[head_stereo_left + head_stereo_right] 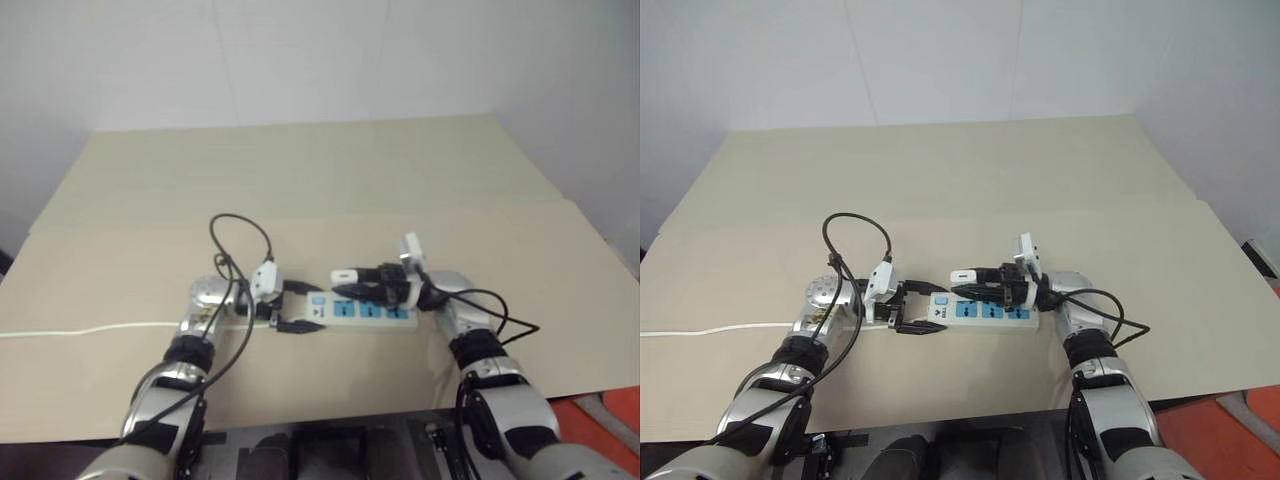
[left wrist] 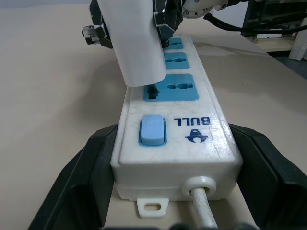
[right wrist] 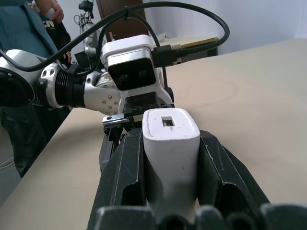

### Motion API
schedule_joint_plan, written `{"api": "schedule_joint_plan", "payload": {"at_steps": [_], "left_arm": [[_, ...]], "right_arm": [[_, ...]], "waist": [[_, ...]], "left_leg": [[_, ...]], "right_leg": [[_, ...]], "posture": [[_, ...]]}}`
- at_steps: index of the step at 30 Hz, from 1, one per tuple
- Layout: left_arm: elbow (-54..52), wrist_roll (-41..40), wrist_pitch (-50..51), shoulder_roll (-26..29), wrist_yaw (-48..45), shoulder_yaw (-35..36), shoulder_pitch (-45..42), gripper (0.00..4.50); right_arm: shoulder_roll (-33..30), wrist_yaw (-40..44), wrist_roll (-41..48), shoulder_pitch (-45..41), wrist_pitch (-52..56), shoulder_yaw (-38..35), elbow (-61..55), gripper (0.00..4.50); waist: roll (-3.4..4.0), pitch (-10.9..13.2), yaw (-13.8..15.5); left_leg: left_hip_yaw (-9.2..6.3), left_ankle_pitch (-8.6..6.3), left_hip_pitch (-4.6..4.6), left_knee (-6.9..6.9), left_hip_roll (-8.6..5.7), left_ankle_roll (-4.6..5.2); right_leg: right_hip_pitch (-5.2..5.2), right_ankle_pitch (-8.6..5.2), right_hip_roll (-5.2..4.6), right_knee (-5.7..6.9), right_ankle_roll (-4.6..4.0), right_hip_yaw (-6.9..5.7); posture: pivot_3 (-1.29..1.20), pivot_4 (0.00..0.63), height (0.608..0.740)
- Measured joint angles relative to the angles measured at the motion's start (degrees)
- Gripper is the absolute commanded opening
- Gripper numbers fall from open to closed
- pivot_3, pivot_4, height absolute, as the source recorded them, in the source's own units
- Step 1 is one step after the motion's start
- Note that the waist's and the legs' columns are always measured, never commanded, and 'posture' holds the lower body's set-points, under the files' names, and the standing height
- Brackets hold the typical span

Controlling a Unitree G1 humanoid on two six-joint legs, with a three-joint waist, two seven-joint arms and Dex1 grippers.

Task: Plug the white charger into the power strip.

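Left wrist view shows the left gripper (image 2: 172,191) clamping the power strip (image 2: 177,139) while the right gripper (image 3: 170,158) pinches the charger (image 2: 136,43) above the strip.

2 silver jointed arms with black bands; black fingers (image 3: 124,187); white boxy wrist cameras (image 3: 132,64); looping black cables (image 1: 855,225)

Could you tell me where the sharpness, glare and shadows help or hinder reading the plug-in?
Left wrist view: power strip crisp, soft sheen, white charger over the nearest socket. Right wrist view: charger sharp between right gripper fingers, background person soft. Left eye view: even light, faint shadows, left gripper small.
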Motion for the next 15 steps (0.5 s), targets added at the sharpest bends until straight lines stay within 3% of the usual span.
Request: {"api": "schedule_joint_plan", "payload": {"at_steps": [15], "left_arm": [[1.66,0.01,-1.06,-0.77,0.20,-0.95,-0.59,3.24]], "right_arm": [[-1.14,-0.20,0.25,2.20,-1.23,0.24,-1.78,1.10]], "waist": [[0.01,-0.01,0.67]], "left_leg": [[-0.06,-0.12,0.53,-0.09,0.00,0.17]], "right_leg": [[0.62,0.00,0.00,-0.21,0.00,-0.06]], "posture": [[0.00,0.150,0.740]]}}
